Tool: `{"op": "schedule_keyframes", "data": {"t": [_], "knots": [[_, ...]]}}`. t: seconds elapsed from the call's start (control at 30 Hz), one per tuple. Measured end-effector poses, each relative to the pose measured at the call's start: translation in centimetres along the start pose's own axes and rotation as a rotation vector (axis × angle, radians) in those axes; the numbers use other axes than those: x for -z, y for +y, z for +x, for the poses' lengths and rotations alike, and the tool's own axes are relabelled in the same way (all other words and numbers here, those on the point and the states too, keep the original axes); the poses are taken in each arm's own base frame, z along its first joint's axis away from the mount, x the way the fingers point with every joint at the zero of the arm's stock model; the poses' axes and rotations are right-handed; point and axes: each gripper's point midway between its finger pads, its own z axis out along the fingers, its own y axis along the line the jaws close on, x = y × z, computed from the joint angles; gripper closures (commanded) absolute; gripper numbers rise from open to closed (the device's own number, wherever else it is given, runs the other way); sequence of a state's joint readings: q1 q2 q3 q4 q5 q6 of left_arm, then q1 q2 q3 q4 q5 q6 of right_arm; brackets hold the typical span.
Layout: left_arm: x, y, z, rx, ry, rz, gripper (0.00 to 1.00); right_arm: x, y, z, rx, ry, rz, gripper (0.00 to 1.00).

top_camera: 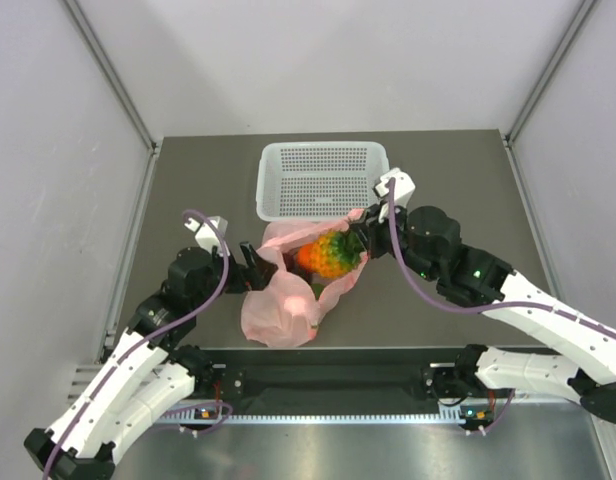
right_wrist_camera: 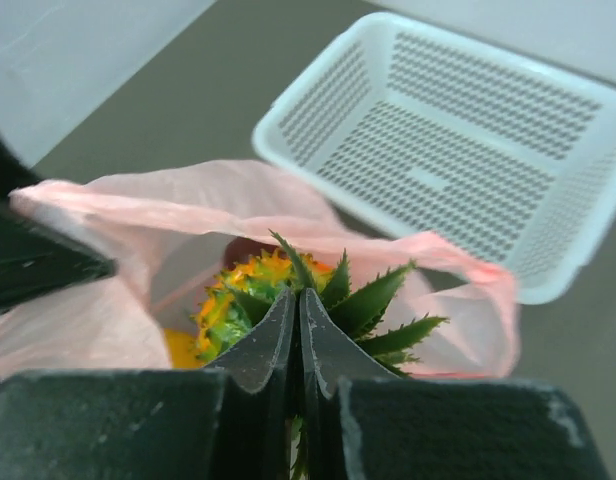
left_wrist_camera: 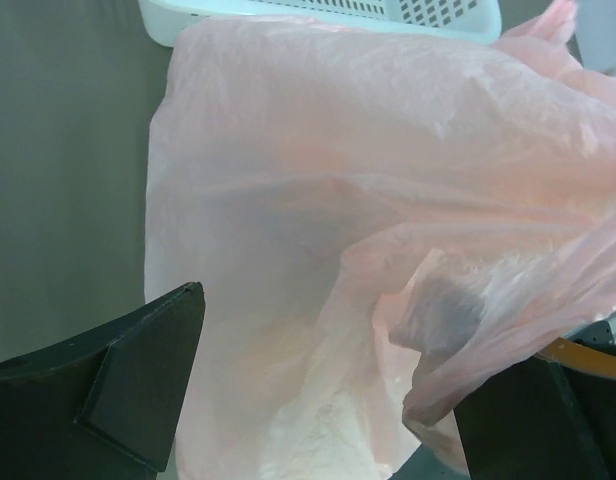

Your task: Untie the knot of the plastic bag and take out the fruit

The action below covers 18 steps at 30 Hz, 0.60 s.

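left gripper (left_wrist_camera: 338,350), jaws apart around the bag (top_camera: 278,305) at frame centre, should pin that film down. right gripper (right_wrist_camera: 297,300), jaws clamped on the pineapple (top_camera: 326,255) crown, should lift slowly, then cross to the basket (top_camera: 323,180) above.

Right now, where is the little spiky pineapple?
In the top view, the small orange-and-green pineapple sits mid-table inside the open pink plastic bag, in front of the white perforated basket.

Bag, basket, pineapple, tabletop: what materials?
Bag: thin translucent pink plastic film, crinkled, fruit showing through.
Basket: rigid white moulded plastic, uniform perforations.
Pineapple: stiff green crown, vivid colours; real or plastic unclear.
Tabletop: dark grey, matte; material unclear.
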<state>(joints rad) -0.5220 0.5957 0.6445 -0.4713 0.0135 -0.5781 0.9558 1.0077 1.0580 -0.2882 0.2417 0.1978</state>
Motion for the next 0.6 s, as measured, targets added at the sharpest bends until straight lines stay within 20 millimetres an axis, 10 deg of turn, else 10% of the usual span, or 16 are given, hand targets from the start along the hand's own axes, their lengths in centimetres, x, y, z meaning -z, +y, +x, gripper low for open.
{"op": "schedule_keyframes", "data": {"t": [0.23,0.6], "knots": [[0.4,-1.2,-0.9,-0.019,-0.012,0.045,0.01,1.5,-2.1,-5.2,0.032,-0.105,0.089,1.00],[-0.7,-1.0,-0.9,-0.052,0.014,0.025,0.01,6.2,0.2,-16.4,-0.012,-0.273,-0.131,1.00]]}}
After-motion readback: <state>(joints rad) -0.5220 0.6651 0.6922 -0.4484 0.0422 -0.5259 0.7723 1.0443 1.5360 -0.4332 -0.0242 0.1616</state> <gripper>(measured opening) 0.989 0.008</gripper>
